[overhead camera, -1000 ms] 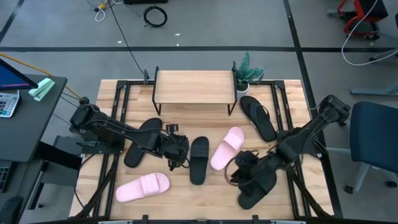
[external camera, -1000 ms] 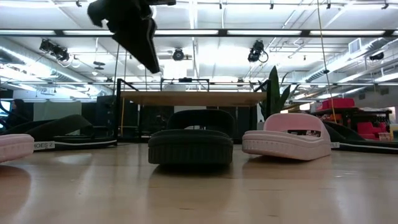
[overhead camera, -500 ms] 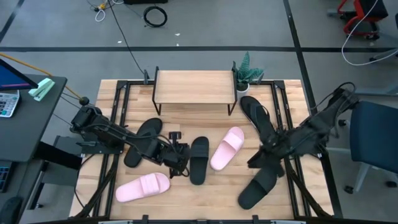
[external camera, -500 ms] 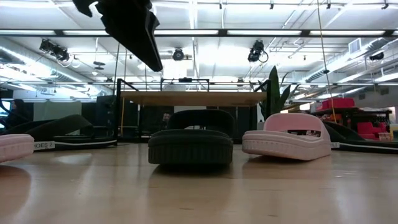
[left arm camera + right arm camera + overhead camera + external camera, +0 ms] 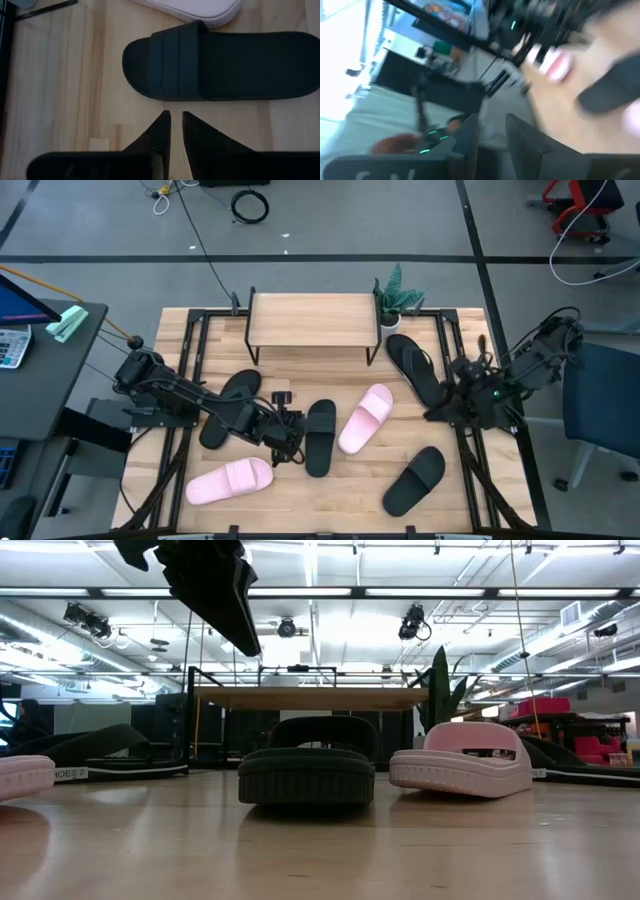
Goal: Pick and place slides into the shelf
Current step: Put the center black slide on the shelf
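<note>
Slides: black slide (image 5: 320, 437) lies mid-tabletop, just right of left tool (image 5: 287, 436), fingers (image 5: 161, 132) nearly closed, empty. Reopen wide, straddle the band, grip firmly, carry far to shelf (image 5: 314, 318). Right tool (image 5: 452, 402) open, empty, moving.

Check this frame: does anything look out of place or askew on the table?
Nothing is damaged or spilled. The six slides lie scattered at mixed angles, none on the shelf yet. One black slide lies alone near the front right edge, far from its mate, on the right gripper's side. The right gripper is empty.
</note>
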Action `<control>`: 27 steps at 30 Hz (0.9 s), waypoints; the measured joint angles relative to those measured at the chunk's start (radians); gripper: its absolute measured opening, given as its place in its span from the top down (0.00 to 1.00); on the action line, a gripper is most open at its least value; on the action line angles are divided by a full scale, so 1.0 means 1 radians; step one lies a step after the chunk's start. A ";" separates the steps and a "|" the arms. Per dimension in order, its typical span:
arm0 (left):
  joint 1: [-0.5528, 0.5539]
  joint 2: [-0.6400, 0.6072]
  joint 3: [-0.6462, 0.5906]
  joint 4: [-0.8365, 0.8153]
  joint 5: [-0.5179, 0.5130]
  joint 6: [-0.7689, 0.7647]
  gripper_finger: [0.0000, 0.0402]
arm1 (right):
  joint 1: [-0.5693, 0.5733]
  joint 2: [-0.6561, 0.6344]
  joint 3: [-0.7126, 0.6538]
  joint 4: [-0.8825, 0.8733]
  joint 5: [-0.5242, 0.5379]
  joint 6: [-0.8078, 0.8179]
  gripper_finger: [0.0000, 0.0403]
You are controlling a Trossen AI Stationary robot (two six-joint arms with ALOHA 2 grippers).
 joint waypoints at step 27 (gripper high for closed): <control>0.000 0.000 0.000 -0.053 0.000 -0.009 0.87 | -0.171 0.495 -0.010 0.074 0.381 -0.619 0.74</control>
